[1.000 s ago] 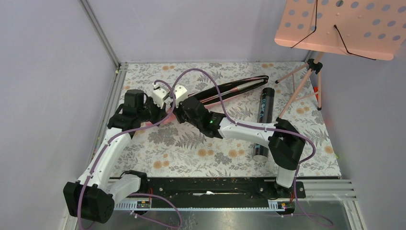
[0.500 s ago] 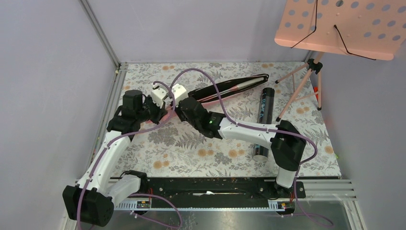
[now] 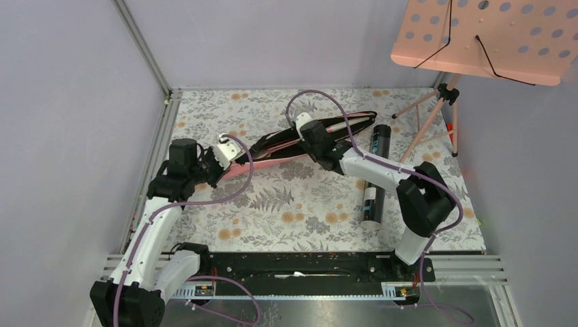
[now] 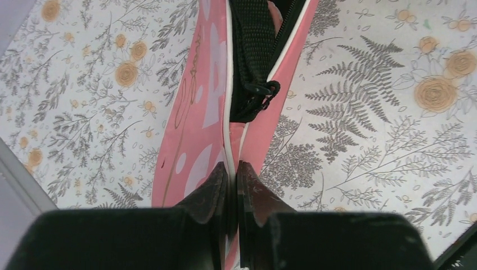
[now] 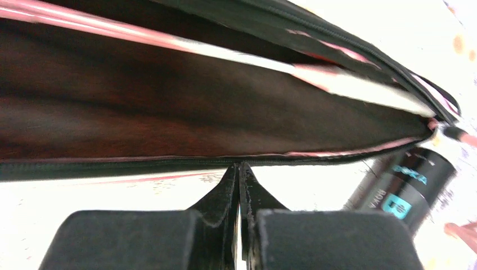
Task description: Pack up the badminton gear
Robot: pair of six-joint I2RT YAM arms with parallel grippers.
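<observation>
Your left fingers (image 4: 226, 175) are closed tight on the piped edge of the pink cover (image 4: 191, 124), at its near-left end. Your right fingers (image 5: 238, 171) are pressed together against its black zip edge, farther right. The cover is held up off the bench (image 3: 272, 211) at its left end, and the black tube (image 3: 379, 143) is just right of it.

From high behind the near edge we look down over the whole floral-print worktop (image 3: 300, 218); both wrist cameras sit very close to the pink racket-shaped fabric cover (image 3: 278, 144), which all three views share.

Right fingers (image 5: 222, 197) farther along cover (image 4: 194, 129), pinched
</observation>
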